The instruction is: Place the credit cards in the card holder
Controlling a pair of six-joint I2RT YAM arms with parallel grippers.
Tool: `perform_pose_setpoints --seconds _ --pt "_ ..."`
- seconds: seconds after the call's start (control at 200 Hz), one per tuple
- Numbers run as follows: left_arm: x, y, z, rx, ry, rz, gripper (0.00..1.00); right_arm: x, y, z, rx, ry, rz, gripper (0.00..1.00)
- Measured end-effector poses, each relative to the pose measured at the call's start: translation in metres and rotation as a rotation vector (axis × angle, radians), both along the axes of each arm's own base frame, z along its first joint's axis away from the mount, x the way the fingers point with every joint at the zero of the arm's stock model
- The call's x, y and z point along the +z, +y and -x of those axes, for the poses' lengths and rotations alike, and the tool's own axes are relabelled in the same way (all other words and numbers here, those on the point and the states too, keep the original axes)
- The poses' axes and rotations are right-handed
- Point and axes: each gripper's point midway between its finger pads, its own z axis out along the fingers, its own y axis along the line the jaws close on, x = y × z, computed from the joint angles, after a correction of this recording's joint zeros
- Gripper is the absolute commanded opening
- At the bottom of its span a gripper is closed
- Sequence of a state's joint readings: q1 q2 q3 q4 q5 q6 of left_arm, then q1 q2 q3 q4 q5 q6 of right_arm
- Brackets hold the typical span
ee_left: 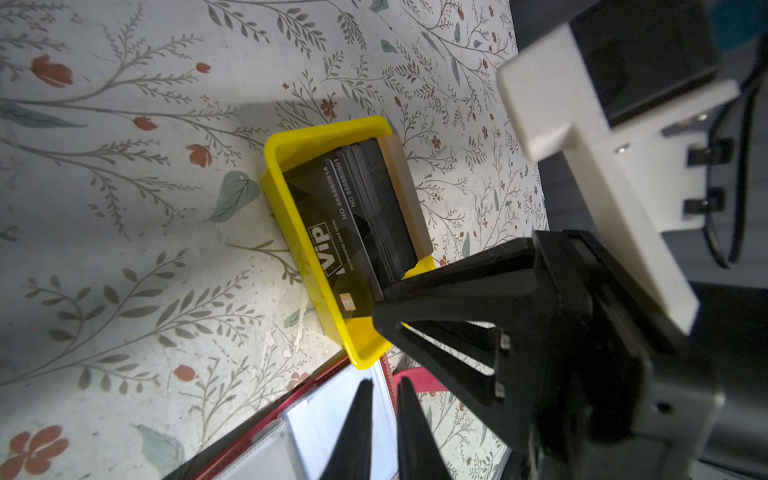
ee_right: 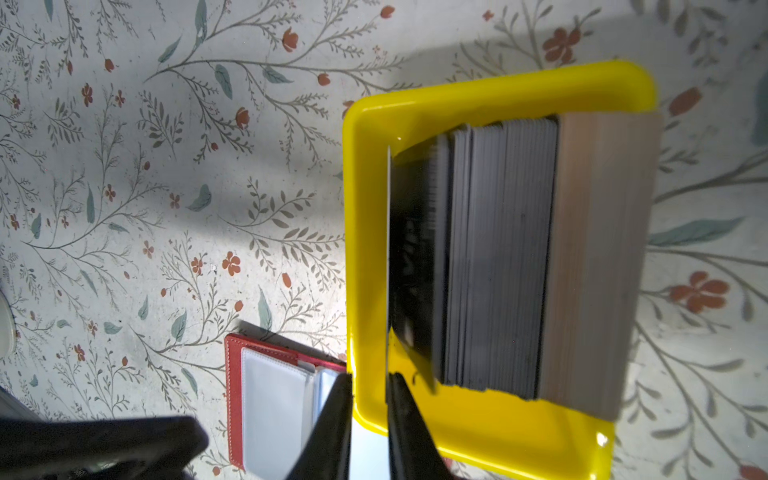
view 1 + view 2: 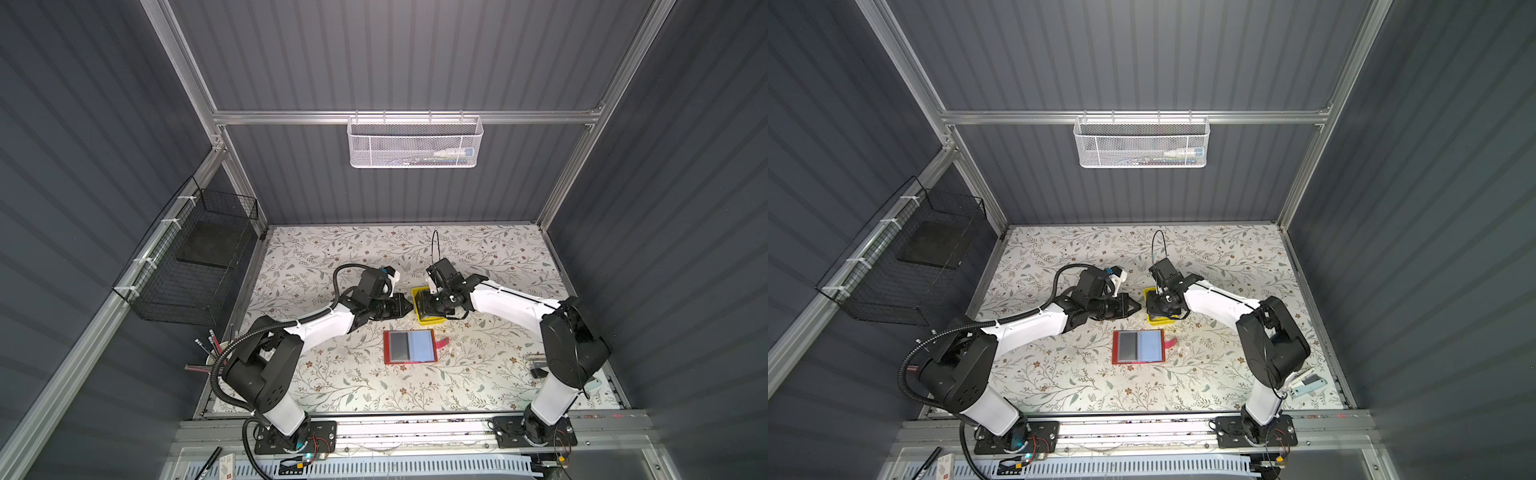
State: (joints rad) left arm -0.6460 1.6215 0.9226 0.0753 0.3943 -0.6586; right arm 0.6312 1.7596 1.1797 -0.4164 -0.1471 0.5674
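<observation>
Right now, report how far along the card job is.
Done: nothing yet; no card shows in the pockets of the open card holder. In hand: the right tool is at the edge of the black VIP card in the yellow tray; grip unclear. The left tool is slightly open, empty. Remaining: the stack in the tray.
</observation>
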Motion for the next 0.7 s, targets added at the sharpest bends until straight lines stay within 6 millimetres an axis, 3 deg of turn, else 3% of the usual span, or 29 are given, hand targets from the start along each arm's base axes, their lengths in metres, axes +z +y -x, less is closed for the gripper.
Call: perform_pose_setpoints --seconds 0.32,0.7 --pt "0.0 0.0 0.0 -0.003 0.001 0.002 0.14 -0.011 0.001 -0.004 0.013 0.013 0.03 0.15" --pt "-0.001 -0.001 0.001 -0.008 0.004 0.006 0.14 -0.003 0.003 -0.017 0.013 -0.024 0.051 0.12"
